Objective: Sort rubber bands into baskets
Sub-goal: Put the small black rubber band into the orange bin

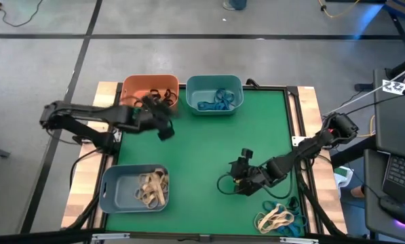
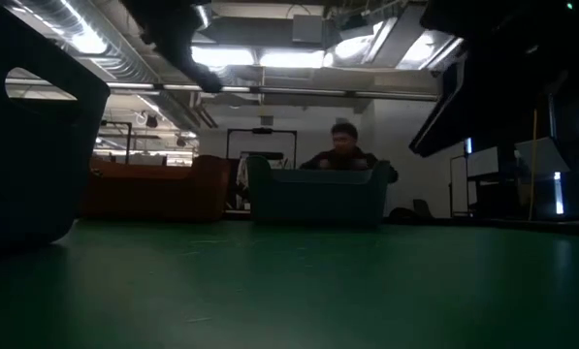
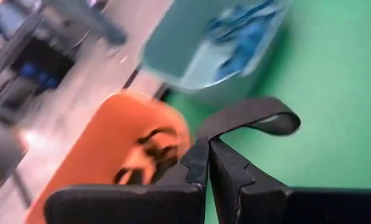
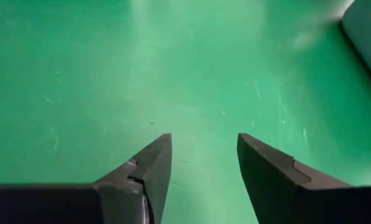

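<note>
Over the orange basket (image 1: 150, 90): we see left tool (image 3: 208, 163) clamped on a black rubber band (image 3: 253, 117).
Right tool (image 4: 204, 163) fingers apart, low over green surface (image 1: 209, 156).

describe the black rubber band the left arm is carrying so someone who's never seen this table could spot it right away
Start at the orange basket in the green mat's far left corner. Just beside it hangs the left claw, shut on a black rubber band. Unlike the black bands lying inside that basket, this loop is pinched at one end and sticks out past the fingertips.

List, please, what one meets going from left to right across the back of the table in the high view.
Orange basket → teal basket.
</note>
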Robot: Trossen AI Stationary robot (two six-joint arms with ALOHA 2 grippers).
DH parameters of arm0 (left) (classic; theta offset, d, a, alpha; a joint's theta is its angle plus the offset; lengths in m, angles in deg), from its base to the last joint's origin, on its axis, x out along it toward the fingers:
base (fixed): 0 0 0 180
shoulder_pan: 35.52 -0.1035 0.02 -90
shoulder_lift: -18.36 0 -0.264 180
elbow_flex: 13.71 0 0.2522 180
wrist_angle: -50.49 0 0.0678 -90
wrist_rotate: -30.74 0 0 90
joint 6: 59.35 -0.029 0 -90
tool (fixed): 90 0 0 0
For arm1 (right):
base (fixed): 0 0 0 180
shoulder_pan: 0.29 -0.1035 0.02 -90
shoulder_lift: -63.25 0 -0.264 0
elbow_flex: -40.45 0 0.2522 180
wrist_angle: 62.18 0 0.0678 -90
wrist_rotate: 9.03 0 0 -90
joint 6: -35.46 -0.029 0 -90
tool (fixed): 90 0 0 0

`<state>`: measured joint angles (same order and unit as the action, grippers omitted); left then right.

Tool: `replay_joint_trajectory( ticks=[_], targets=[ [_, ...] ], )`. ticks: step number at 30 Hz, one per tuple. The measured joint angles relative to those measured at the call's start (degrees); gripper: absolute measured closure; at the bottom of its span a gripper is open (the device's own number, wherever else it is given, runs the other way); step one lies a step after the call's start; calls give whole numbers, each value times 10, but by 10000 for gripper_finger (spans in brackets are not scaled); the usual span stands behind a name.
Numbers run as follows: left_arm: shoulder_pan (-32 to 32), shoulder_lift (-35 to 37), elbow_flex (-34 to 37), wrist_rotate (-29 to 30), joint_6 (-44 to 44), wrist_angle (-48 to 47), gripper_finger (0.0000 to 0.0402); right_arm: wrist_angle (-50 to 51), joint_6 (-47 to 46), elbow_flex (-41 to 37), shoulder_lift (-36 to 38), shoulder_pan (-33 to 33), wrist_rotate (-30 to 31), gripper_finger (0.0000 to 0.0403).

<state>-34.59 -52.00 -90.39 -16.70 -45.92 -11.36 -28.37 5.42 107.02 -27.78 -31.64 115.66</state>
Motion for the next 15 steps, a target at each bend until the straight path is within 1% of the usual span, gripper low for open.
replay_joint_trajectory(
  ticks=[2,7,11,15],
  targets=[
    [-36,20,1,1,2,-30,396,0,-11,-5,0,0,2,221],
    [-138,61,33,2,-4,-26,396,-1,-27,-8,0,-1,2,221],
    [-212,67,80,2,-21,17,396,-2,-27,-8,0,0,3,221],
    [-266,57,129,-1,-37,67,396,-1,-27,-8,0,3,6,221]
  ],
)
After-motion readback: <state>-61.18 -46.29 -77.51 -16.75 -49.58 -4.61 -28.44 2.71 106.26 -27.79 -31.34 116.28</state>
